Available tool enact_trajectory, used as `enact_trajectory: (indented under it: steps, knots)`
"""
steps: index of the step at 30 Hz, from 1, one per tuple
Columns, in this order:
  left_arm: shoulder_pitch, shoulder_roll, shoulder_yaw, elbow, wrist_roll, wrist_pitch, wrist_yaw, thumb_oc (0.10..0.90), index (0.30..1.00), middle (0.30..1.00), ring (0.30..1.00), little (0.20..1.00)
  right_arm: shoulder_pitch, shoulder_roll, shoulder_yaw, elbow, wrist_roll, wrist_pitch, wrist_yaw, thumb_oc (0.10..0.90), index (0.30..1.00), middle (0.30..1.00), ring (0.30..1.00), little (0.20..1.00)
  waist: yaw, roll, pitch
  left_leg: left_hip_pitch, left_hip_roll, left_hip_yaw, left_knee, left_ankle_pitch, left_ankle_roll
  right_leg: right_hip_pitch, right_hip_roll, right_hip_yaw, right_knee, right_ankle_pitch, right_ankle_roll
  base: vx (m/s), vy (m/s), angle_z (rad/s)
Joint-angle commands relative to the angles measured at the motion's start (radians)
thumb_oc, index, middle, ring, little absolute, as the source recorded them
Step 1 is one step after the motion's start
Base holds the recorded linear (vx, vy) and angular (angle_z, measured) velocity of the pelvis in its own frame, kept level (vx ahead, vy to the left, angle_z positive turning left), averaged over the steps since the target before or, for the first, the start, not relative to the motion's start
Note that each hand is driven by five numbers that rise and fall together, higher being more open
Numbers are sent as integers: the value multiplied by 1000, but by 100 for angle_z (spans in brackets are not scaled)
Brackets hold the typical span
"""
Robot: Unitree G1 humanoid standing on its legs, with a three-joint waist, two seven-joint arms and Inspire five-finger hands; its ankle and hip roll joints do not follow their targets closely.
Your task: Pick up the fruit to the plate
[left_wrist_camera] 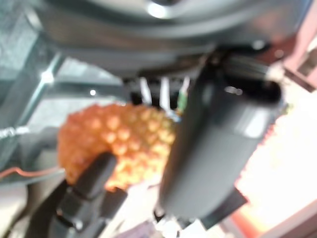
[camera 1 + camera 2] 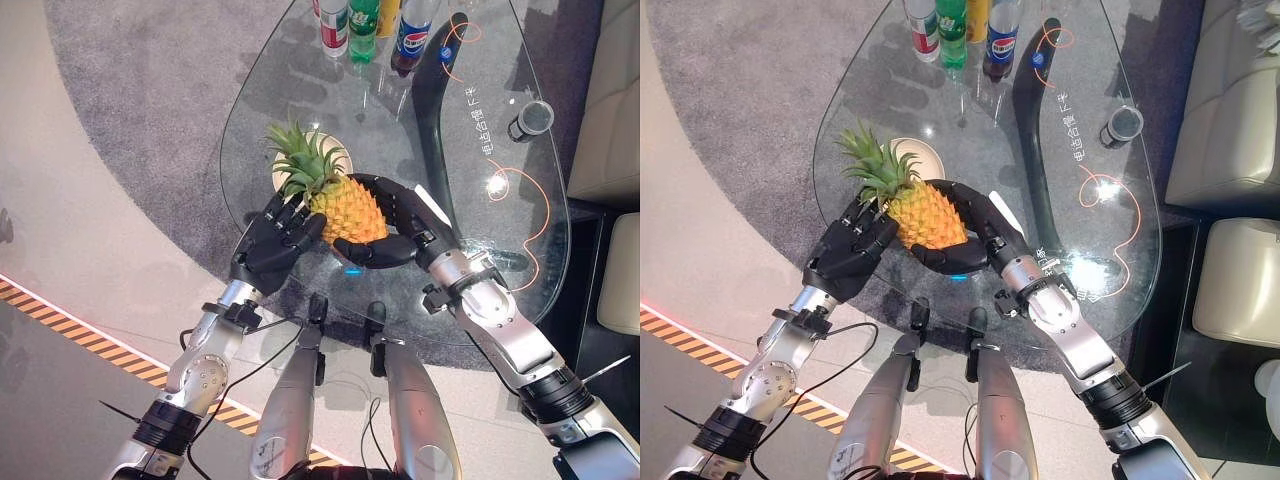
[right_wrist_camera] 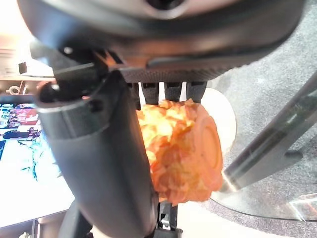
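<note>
The pineapple (image 2: 345,208) was held in the right hand above the near part of the glass bench (image 2: 250,110), its orange body cradled and its green crown pointing toward the cream plate (image 2: 343,160), which lay on the glass just beyond the fruit and was partly hidden by the leaves. The right hand (image 2: 395,225) was curled round the pineapple's body from the far and under side, grasping it, while the left hand (image 2: 275,240) was open at the left side of the fruit; the right wrist view showed the cut base of the fruit wedged against that hand's thumb. By my judgement the lift was done and the pass to the left hand was the step in hand; the next move would call for the left hand to close on the fruit before the right hand lets go, then lower it onto the plate. The bench was a rounded clear top with a dark curved support (image 2: 435,120) beneath it, four drink bottles (image 2: 365,25) standing at its far edge and a small dark cup (image 2: 532,118) off to the right. Under it lay a grey carpet (image 2: 140,90), with pale flooring and a black-and-yellow striped line (image 2: 60,320) to the left, and cream seating (image 2: 610,100) on the right.
</note>
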Motion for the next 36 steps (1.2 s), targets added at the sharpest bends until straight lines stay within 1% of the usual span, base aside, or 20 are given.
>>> enact_trajectory:
  steps: [1, 4, 6, 9, 11, 12, 13, 14, 15, 18, 19, 21, 22, 23, 25, 27, 28, 31, 33, 36]
  knots:
    - [-41, 3, -31, -190, -32, -25, -99, 800, 900, 900, 900, 900, -130, 34, 38, -174, 47, -136, 3, 100, 300, 300, 300, 200, -5, -24, -24, 4, -41, 18, 138, -104, 18, 105, 26, 54, -165, 82, 54, 0, 0, 0]
    - [-44, 2, -48, -204, -35, -15, -103, 800, 900, 900, 900, 900, -131, 40, 54, -174, 49, -129, 1, 100, 300, 300, 300, 200, -6, -22, -24, 6, -43, 17, 132, -103, 19, 105, 26, 56, -169, 85, 56, 0, 0, 0]
    - [-45, 2, -59, -210, -36, -21, -103, 800, 900, 900, 900, 900, -134, 42, 66, -170, 38, -121, 0, 100, 300, 300, 300, 200, -6, -21, -24, 4, -44, 16, 130, -101, 19, 101, 26, 58, -167, 85, 56, 0, 0, 0]
    - [-49, 1, -62, -223, -61, -38, -102, 800, 900, 900, 900, 900, -141, 42, 94, -170, 23, -82, 21, 100, 300, 300, 300, 200, -5, -18, -24, 6, -45, 19, 123, -99, 20, 102, 25, 60, -172, 86, 56, 0, 0, 0]
    - [-44, -4, -57, -241, -73, -63, -92, 800, 900, 900, 900, 900, -139, 41, 116, -179, 20, -47, 66, 100, 300, 300, 300, 200, -3, -17, -24, 8, -47, 19, 117, -97, 21, 103, 25, 60, -176, 87, 56, 0, 0, 0]
    - [-44, -4, -57, -241, -73, -63, -92, 800, 900, 900, 900, 900, -139, 41, 116, -180, 20, -46, 66, 100, 300, 300, 300, 200, -4, -17, -24, 8, -47, 18, 117, -97, 21, 103, 25, 60, -176, 87, 56, 0, 0, 0]
    - [-43, -10, -54, -251, -91, -94, -80, 800, 900, 900, 900, 900, -135, 43, 139, -191, 4, -25, 88, 100, 300, 300, 300, 200, -2, -16, -24, 10, -49, 16, 114, -95, 22, 105, 24, 60, -179, 87, 55, 0, 0, 0]
    - [-43, -17, -51, -257, -95, -109, -73, 800, 900, 900, 900, 900, -134, 45, 152, -196, -8, -12, 103, 100, 300, 300, 300, 200, -1, -17, -24, 10, -50, 15, 113, -95, 22, 105, 24, 60, -181, 88, 54, 0, 0, 0]
    - [-42, -21, -49, -261, -92, -121, -66, 800, 900, 900, 900, 900, -133, 46, 160, -200, -15, -7, 111, 100, 300, 300, 300, 200, -1, -16, -24, 10, -51, 13, 113, -95, 22, 105, 23, 60, -181, 88, 54, 0, 0, 0]
    - [-42, -46, -42, -274, -61, -186, -14, 800, 900, 900, 900, 900, -129, 58, 193, -213, -48, 6, 150, 100, 300, 300, 300, 200, 3, -16, -24, 7, -54, 6, 111, -91, 21, 105, 22, 58, -182, 88, 52, 3, 6, 1]
    - [-40, -55, -34, -277, -45, -219, 15, 800, 900, 900, 900, 900, -127, 66, 202, -220, -58, 13, 172, 100, 300, 300, 300, 200, 4, -16, -24, 7, -57, 2, 109, -89, 22, 103, 23, 59, -180, 87, 52, 8, 16, 5]
    - [-37, -63, -24, -280, -37, -249, 29, 800, 900, 900, 900, 900, -125, 69, 212, -229, -69, 24, 193, 100, 300, 300, 300, 200, 5, -17, -24, 7, -58, 0, 104, -87, 22, 103, 23, 61, -182, 86, 52, 5, 13, 4]
    - [-36, -64, -23, -280, -36, -252, 30, 800, 900, 900, 900, 900, -125, 68, 214, -231, -70, 26, 195, 100, 300, 300, 300, 200, 6, -17, -24, 7, -58, 0, 104, -87, 22, 104, 24, 61, -183, 86, 52, 3, 16, 4]
    - [-31, -66, -12, -285, -18, -286, 45, 800, 900, 900, 900, 900, -125, 61, 224, -240, -74, 35, 216, 100, 300, 300, 300, 200, 7, -18, -24, 7, -59, -2, 101, -85, 22, 104, 25, 63, -184, 85, 52, -2, 15, 3]
    - [-22, -69, 5, -298, -5, -309, 53, 800, 900, 900, 900, 900, -122, 51, 236, -252, -94, 59, 261, 100, 300, 300, 300, 200, 11, -18, -24, 2, -61, -5, 103, -85, 23, 99, 26, 65, -181, 83, 51, 0, 0, 0]
    - [-17, -69, 15, -308, -12, -321, 52, 800, 900, 900, 900, 900, -121, 38, 245, -260, -104, 71, 289, 100, 300, 300, 300, 200, 13, -19, -24, 1, -62, -7, 102, -84, 23, 99, 26, 64, -182, 82, 50, 0, 0, 0]
    - [-11, -67, 28, -321, -21, -328, 51, 800, 900, 900, 900, 900, -119, 22, 256, -263, -112, 80, 325, 100, 300, 300, 300, 200, 17, -20, -24, 1, -63, -9, 101, -83, 23, 99, 26, 63, -182, 81, 49, 0, 0, 0]
    - [-11, -73, 38, -337, 1, -339, 73, 800, 900, 900, 900, 900, -129, 4, 276, -264, -146, 90, 386, 100, 300, 300, 300, 200, 24, -23, -24, -4, -65, -13, 102, -82, 23, 96, 26, 60, -181, 81, 47, 0, 0, 0]
    - [-11, -73, 38, -339, 9, -334, 87, 800, 900, 900, 900, 900, -133, -2, 287, -269, -163, 91, 412, 100, 300, 300, 300, 200, 27, -24, -24, -4, -66, -16, 102, -81, 22, 96, 26, 59, -181, 81, 47, 5, -7, 2]
    - [-11, -73, 32, -341, 7, -325, 99, 800, 900, 900, 900, 900, -141, -13, 296, -273, -146, 85, 399, 100, 300, 300, 300, 200, 29, -25, -24, -4, -67, -19, 105, -82, 23, 96, 24, 58, -181, 82, 48, 5, -5, 1]
